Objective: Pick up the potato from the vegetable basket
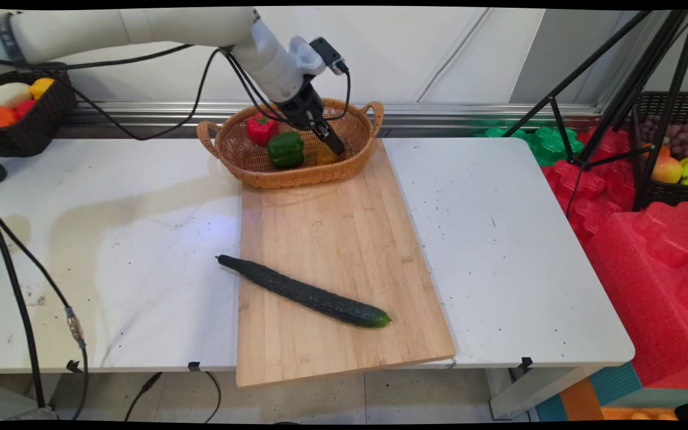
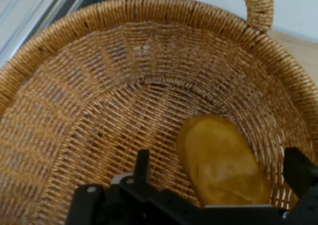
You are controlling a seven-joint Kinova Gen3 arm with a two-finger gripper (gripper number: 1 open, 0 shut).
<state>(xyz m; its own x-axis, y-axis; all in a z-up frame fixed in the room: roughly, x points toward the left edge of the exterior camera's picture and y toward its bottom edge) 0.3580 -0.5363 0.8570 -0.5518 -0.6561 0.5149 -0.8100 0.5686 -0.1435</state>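
Nearest you, a long dark cucumber (image 1: 305,292) lies slantwise across the near end of the wooden cutting board (image 1: 332,239) on the white counter (image 1: 499,239), its stem end hanging off the board's left edge. At the board's far end sits the wicker basket (image 1: 242,156), holding a red pepper (image 1: 262,128), a green pepper (image 1: 286,149) and a potato. Your gripper (image 1: 333,143) is down inside the basket's right half with its fingers spread open to either side of the potato, not touching it as far as the hand view shows. To grip cleanly, I'd keep the potato centred between the fingers, stay clear of the weave, and mind the green pepper just left.
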